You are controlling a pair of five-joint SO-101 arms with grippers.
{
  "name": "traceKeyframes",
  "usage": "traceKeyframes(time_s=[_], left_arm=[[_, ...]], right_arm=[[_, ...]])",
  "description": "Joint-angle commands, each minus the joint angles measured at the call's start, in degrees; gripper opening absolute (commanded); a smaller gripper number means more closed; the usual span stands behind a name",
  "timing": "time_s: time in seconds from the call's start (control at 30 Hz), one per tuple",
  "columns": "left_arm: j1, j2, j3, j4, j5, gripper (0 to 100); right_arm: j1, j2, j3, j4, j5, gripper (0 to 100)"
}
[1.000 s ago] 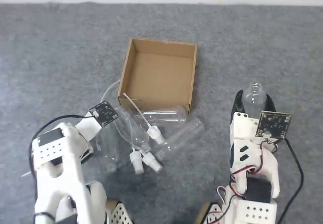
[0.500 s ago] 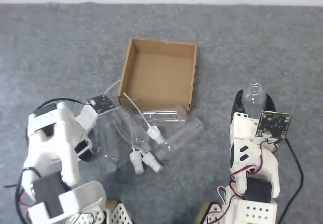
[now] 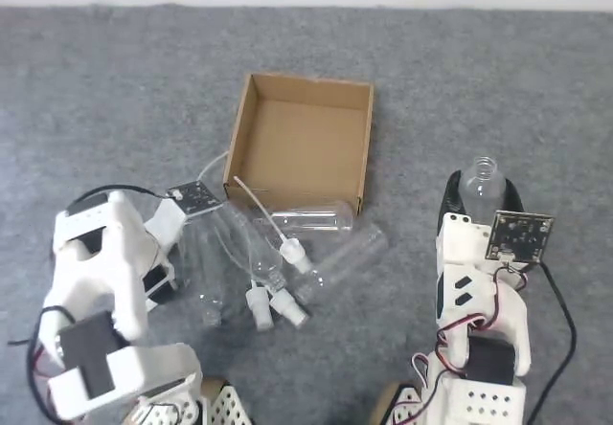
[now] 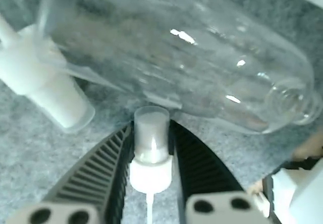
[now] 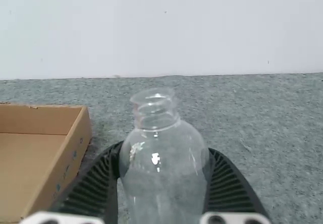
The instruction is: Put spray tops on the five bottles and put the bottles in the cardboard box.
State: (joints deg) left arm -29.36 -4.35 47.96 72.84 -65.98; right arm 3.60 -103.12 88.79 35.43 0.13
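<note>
Now, right claw (image 3: 481, 205) is gripping an uncapped bottle (image 5: 162, 158) round the body, jaws closed on both sides. The mouth is pointing up and away from the arm's base, so the long axis is running fore-aft along the arm. How steeply it is tilting is hard to say from the high view.

Left claw (image 4: 151, 130) is sitting down in the pile on the other side and pinching a spray top (image 4: 150, 163). The jaws are pressing its collar from either side. The cap end is facing away from the wrist and the thin tube is trailing back between the fingers. A lying bottle (image 4: 176, 57) is resting just beyond the cap, close to touching.

The box (image 3: 311, 80) is standing open at the far middle, nearer the pile than the held bottle.

Likely hinge of the next move: top and mouth are sitting well apart, with the top off to the left of the bottle. The tube is pointing toward the left wrist rather than toward the mouth. That claw probably needs lifting, crossing rightward and turning tube-first over the opening.
</note>
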Motion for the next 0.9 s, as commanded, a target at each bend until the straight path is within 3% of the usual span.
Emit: traceKeyframes(time_s=[0.0, 0.2, 0.87], left_arm=[[-0.1, -1.8, -3.1, 4.1, 2.4, 1], [2.1, -10.5, -5.5, 13.3, 6.2, 1], [2.5, -39.9, -5.8, 13.9, 37.4, 1]], right_arm=[[-0.5, -0.9, -1.1, -1.5, 0.7, 8.3], [-1.9, -0.9, -1.1, -1.5, 0.8, 8.3], [-9.1, -0.9, -0.1, -1.4, 3.5, 8.3]])
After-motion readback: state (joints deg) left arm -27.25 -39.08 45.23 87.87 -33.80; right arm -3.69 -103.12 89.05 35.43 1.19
